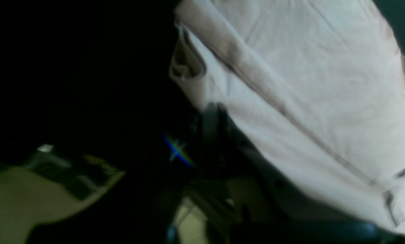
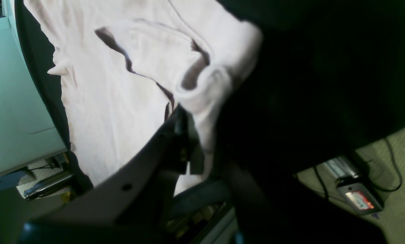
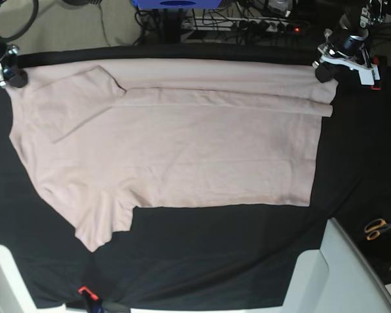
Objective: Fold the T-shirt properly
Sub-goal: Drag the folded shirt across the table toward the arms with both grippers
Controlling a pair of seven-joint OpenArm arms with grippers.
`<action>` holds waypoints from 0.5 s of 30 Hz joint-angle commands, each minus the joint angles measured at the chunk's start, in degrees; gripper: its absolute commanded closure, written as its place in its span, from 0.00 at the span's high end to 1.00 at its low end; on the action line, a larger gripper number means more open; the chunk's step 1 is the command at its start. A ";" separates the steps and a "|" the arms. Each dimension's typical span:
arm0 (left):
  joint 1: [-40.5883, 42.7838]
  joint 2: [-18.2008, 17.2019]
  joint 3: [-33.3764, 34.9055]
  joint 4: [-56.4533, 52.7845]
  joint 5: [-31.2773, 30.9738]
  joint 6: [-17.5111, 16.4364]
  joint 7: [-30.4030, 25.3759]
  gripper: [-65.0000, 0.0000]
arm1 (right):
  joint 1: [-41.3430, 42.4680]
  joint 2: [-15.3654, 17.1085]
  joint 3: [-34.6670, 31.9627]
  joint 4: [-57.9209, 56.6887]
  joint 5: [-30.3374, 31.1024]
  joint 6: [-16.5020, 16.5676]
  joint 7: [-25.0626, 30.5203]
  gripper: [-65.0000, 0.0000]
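Nearest the camera: in the base view, the front edge of the table [image 3: 202, 261], covered by a black tablecloth [image 3: 215, 248], with a pale plastic piece at each lower corner.
T-shirt: the pale pink T-shirt [image 3: 176, 156] lies spread flat across the middle and far side of the table, one sleeve pointing to the near left, the other sleeve already turned in over the body at the far left.
Fold so far: a long strip along the far edge is laid over the body, forming a straight crease from side to side.
Left gripper: the left gripper [image 3: 324, 70] is closed at the far right corner of the shirt, pinching the cloth there.
Right gripper: the right gripper [image 3: 14, 78] is closed at the far left corner; its wrist view shows a curl of fabric caught at the fingertips.
Progress: early, I judge. One lengthwise fold is in; the near side, the near sleeve and the crosswise folds are left.
Off the table: orange-handled scissors [image 3: 380, 228] lie at the right.
Writing: none readable; a red label on a floor device in the right wrist view is too blurred to make out.
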 commanded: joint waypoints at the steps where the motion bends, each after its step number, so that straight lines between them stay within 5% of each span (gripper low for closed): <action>1: 0.51 0.93 -0.61 0.67 1.51 -0.20 -0.99 0.00 | -0.08 1.24 0.23 1.01 0.82 0.53 0.35 0.00; 6: 0.51 5.33 -0.78 0.67 10.30 -0.20 -0.99 0.00 | -0.08 1.24 0.23 1.01 0.82 0.53 0.53 0.00; 15: 0.42 5.77 -0.87 0.67 10.91 -0.20 -0.99 0.00 | -0.78 1.24 0.23 0.92 0.82 0.53 0.79 0.00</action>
